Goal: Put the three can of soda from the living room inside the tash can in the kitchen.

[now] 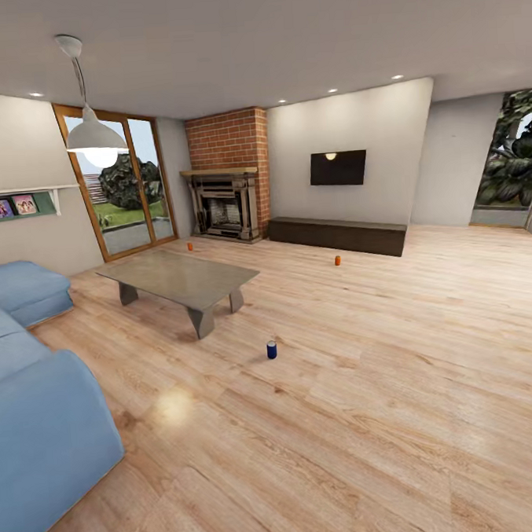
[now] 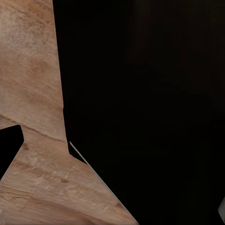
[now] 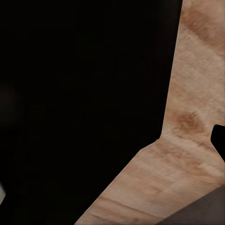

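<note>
The small dark blue soda can (image 1: 272, 349) stood upright on the pale wood-plank floor (image 1: 370, 417), nearest; it was best approached first. Two orange cans (image 1: 337, 260) (image 1: 190, 245) lay farther off. Gripper states could not be told

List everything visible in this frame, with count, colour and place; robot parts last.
soda cans: 3; dark blue on floor right of the table, orange before the TV bench, orange near the fireplace
low table: 1, grey, centre-left
sofa: 1, blue, left
fireplace: 1, red brick, back corner
TV: 1, black, back wall
bench: 1, dark, under TV
glass doors: wood-framed, back left
pendant lamp: 1, white
wood floor
robot parts: dark shapes in both wrist views; gripper state unclear
</note>
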Robot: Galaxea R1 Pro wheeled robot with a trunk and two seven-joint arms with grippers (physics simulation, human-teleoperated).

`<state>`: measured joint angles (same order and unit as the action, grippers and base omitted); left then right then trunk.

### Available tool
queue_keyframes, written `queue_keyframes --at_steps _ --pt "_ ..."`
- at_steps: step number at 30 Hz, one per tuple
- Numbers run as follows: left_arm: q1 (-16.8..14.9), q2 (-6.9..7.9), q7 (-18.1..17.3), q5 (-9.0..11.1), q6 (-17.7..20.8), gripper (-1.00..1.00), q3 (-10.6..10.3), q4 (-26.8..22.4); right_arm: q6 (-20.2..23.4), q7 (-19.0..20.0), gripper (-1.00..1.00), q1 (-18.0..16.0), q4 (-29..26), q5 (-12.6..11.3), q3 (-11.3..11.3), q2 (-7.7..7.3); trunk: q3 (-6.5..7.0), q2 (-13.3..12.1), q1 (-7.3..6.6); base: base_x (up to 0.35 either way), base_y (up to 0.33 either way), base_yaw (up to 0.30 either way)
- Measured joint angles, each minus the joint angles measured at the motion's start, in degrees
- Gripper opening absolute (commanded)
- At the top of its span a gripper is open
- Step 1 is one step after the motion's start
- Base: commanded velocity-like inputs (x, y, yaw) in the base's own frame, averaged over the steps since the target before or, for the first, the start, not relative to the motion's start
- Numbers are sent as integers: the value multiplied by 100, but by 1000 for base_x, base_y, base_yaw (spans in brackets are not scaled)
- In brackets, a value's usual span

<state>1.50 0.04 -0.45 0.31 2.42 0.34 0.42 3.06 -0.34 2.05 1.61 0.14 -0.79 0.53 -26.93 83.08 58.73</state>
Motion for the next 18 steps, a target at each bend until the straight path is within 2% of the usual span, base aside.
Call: queue_keyframes --at_steps 9,12,18 --pt "-33 8 -10 32 13 100 3 -33 -31 -1 100 -30 18 1 12 -19 0 0 0 0 0 0" --pt "-133 105 -106 128 36 100 -4 -130 -127 35 100 -122 -80 9 33 -97 0 0 0 0 0 0" --pt "-331 254 -299 321 53 100 -6 -325 -320 220 100 -215 -275 26 41 -142 0 0 0 0 0 0"
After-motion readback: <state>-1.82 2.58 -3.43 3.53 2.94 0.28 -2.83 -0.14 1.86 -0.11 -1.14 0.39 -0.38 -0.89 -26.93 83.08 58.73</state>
